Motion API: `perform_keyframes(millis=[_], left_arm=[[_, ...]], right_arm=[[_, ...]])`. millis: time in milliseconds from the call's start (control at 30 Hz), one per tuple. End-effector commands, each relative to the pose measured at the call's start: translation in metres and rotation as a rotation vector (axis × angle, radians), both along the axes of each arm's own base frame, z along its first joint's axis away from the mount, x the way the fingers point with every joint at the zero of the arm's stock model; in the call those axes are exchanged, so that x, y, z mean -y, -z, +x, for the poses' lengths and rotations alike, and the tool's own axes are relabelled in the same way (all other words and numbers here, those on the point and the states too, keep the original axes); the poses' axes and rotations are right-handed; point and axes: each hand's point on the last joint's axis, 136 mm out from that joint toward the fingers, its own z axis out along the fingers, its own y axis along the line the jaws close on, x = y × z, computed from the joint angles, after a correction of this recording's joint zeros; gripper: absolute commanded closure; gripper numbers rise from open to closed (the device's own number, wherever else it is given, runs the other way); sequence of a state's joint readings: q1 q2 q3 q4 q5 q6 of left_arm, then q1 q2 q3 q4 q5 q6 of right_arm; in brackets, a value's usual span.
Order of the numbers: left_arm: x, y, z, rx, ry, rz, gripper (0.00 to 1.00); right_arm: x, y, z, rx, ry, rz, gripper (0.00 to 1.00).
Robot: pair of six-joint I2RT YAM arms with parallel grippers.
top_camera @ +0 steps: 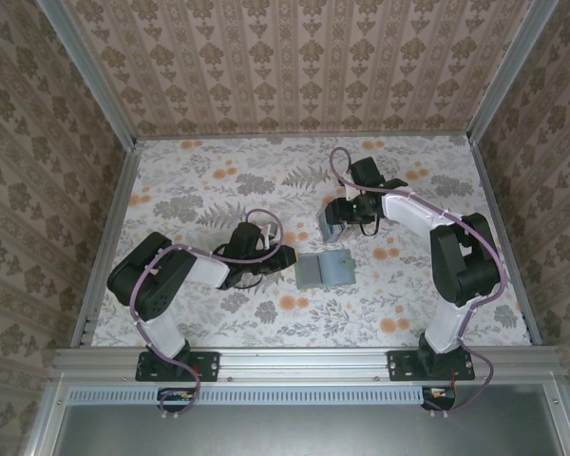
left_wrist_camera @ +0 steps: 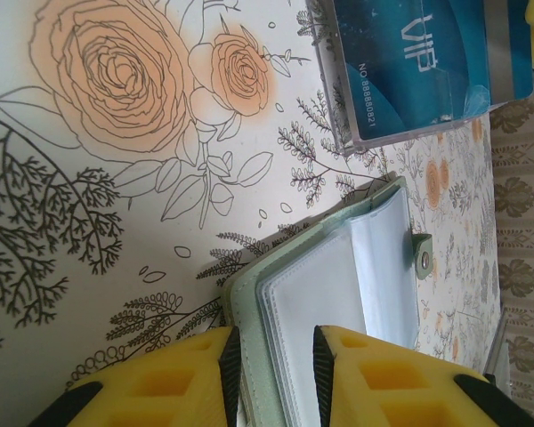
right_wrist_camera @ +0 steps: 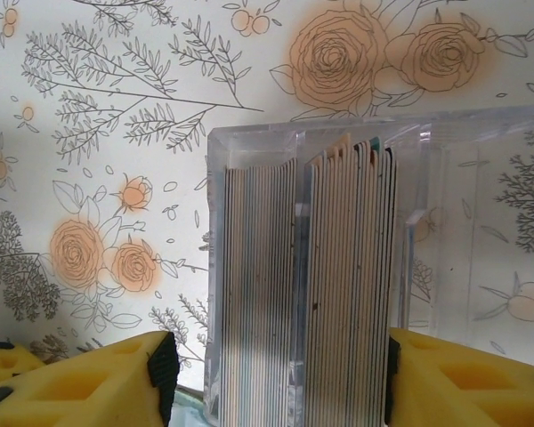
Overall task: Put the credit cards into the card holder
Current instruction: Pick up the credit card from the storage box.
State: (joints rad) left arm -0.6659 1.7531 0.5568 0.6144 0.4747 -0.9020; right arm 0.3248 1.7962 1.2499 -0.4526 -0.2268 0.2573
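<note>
- On my overhead feed the card holder [top_camera: 325, 269], a pale green wallet with clear pockets, lies open near the middle of the tabletop [top_camera: 218, 171], a little toward the near edge.
- The left gripper [top_camera: 285, 256] sits at the holder's left edge. On the left wrist feed its yellow fingers [left_wrist_camera: 187, 374] are part open at the green cover and the first clear pockets [left_wrist_camera: 374, 258], so I read it as not yet clamped on the holder.
- The credit cards [right_wrist_camera: 311, 285] stand on edge, packed together, in a clear box [right_wrist_camera: 481, 222]. That box [top_camera: 330, 226] sits just beyond the holder, toward the far edge.
- From the left wrist I see a blue card [left_wrist_camera: 409, 53] printed "VIP" facing out through the box wall.
- The right gripper [top_camera: 340, 211] is at the box. On its wrist feed the jaws are spread wide, one finger [right_wrist_camera: 89, 382] left of the box with a gap and the other at the right of the card stack, gripping nothing.
</note>
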Motion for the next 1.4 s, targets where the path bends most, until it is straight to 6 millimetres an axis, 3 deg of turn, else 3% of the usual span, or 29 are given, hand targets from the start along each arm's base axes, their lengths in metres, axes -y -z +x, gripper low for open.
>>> perform_keyframes(millis=[0,233,333,700,900,1000,1267,1367], left_arm=[[-0.064,0.095,-0.051,-0.268,-0.065,0.341,0.69],[-0.064,0.096,-0.052,-0.270,-0.063,0.344,0.69],[-0.062,0.096,-0.052,-0.272,-0.056,0.337,0.68],[-0.063,0.096,-0.052,-0.273,-0.058,0.356,0.68],[-0.062,0.095,-0.052,-0.271,-0.057,0.360,0.68],[-0.061,0.096,-0.052,-0.273,-0.053,0.354,0.68],[-0.061,0.095,-0.052,-0.271,-0.052,0.364,0.68],[-0.062,0.095,-0.052,-0.272,-0.052,0.370,0.68]], right_arm=[[-0.012,-0.017,-0.005,0.013,-0.036,0.078,0.38],[-0.010,-0.030,-0.005,0.050,-0.026,0.109,0.44],[-0.009,-0.027,-0.007,0.034,-0.021,0.108,0.50],[-0.003,-0.019,-0.008,0.018,-0.005,0.083,0.79],[0.000,-0.027,-0.009,0.034,0.010,0.068,0.90],[0.013,-0.031,-0.011,0.036,0.095,0.040,0.97],[0.033,-0.053,-0.044,0.131,0.205,0.084,1.00],[0.025,-0.061,-0.064,0.140,0.152,0.161,1.00]])
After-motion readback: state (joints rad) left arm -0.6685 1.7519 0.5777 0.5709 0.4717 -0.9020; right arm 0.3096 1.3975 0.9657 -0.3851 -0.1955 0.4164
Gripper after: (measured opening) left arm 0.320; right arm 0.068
